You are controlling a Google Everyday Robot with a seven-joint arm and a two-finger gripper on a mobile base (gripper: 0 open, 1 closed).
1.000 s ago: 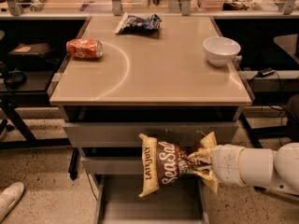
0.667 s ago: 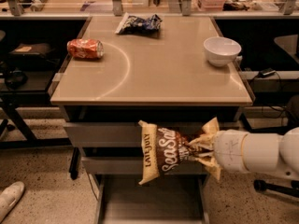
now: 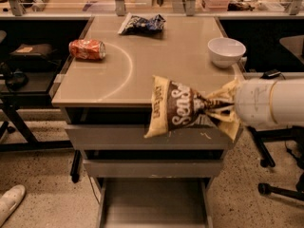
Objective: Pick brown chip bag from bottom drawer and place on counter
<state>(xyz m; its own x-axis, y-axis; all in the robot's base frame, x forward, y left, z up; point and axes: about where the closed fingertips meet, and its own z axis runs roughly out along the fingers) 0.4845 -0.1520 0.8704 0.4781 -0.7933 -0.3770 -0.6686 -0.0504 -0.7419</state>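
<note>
The brown chip bag (image 3: 178,110), dark brown with tan edges and white "Sea Salt" lettering, hangs in the air in front of the counter's front edge, pinched at its right end. My gripper (image 3: 213,109) comes in from the right on a thick white arm and is shut on that crumpled end; its fingers are mostly hidden by the bag. The bag overlaps the counter (image 3: 156,65) edge and the top drawer front. The bottom drawer (image 3: 152,205) stands pulled open below, its grey floor bare.
On the counter lie a red soda can (image 3: 87,49) at the left, a dark blue-and-white chip bag (image 3: 141,23) at the back, and a white bowl (image 3: 226,51) at the right. Two upper drawers (image 3: 147,151) are shut. Chair bases stand at the right.
My gripper has lifted the brown chip bag from in front of the drawer fronts up to the level of the counter's front edge.
</note>
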